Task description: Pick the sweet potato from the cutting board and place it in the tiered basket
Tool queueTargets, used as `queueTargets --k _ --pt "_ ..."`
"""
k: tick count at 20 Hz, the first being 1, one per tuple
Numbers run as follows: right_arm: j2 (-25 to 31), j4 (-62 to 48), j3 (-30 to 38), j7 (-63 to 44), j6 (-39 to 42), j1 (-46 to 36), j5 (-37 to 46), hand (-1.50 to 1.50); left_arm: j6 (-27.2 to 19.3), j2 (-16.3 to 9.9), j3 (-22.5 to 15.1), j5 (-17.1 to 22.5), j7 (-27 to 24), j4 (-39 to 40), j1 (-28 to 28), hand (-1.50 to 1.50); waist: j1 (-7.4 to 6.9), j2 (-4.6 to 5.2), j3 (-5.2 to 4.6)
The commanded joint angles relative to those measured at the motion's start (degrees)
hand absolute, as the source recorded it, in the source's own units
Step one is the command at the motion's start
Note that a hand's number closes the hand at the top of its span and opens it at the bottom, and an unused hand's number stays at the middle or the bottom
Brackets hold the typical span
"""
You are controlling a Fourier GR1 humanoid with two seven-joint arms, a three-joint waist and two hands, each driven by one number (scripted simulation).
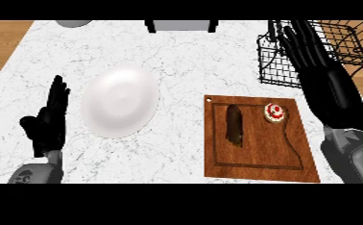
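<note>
**Sweet potato on the board, both hands open**

Nearest the view's lower edge, the wooden cutting board [259, 164] lies on the white marble counter [184, 56], right of centre. On its upper half rests the sweet potato [235, 125], dark brown and elongated, lying lengthwise toward the far side. Nothing touches it. Just to its right on the same board, apart from it, sits a small round cupcake-like item with red and white topping [274, 113].

At the lower left, the left hand [48, 118] stands near the counter's left edge, fingers straight and pointing up, holding nothing.

Between that hand and the board lies a white plate [119, 101], well apart from the sweet potato.

On the right, the right hand [312, 58] extends up from its grey forearm along the board's right side, fingers straight and spread, grasping nothing. Its fingertips overlap the black wire tiered basket [273, 70] that stands at the far right corner of the counter; whether they touch the wire cannot be told.

At the far edge, a grey round object [74, 23] shows partly at upper left, and a grey object with dark sides [182, 25] sits at top centre.
</note>
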State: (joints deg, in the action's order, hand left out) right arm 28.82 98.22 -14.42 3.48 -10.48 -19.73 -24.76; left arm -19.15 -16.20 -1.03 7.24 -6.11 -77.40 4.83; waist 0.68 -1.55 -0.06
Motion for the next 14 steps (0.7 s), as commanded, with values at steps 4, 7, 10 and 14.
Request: queueTargets --k 4,7,10,14 --pt "1.0 -8.2 4.4 -4.0 5.5 -6.2 -1.5 1.50 -1.3 2.5 -7.6 -6.3 4.8 -7.5 5.8 0.00 -1.13 1.57 0.11" --pt "-10.2 -4.3 18.1 3.8 -8.8 -7.0 -10.6 1.50 0.0 3.3 -6.4 -4.0 2.7 -5.2 3.4 0.00 4.23 -0.17 2.91" --pt "-3.4 -14.8 5.3 -11.8 3.9 -2.0 -8.4 -1.50 1.0 5.0 -9.9 -5.3 4.3 -6.3 6.2 0.00 -0.77 1.90 0.15" --pt "-0.9 -8.2 4.2 -12.4 16.0 2.4 -13.7 -1.50 0.1 6.5 -12.0 -6.8 4.8 -7.8 3.1 0.00 -0.32 1.39 0.08"
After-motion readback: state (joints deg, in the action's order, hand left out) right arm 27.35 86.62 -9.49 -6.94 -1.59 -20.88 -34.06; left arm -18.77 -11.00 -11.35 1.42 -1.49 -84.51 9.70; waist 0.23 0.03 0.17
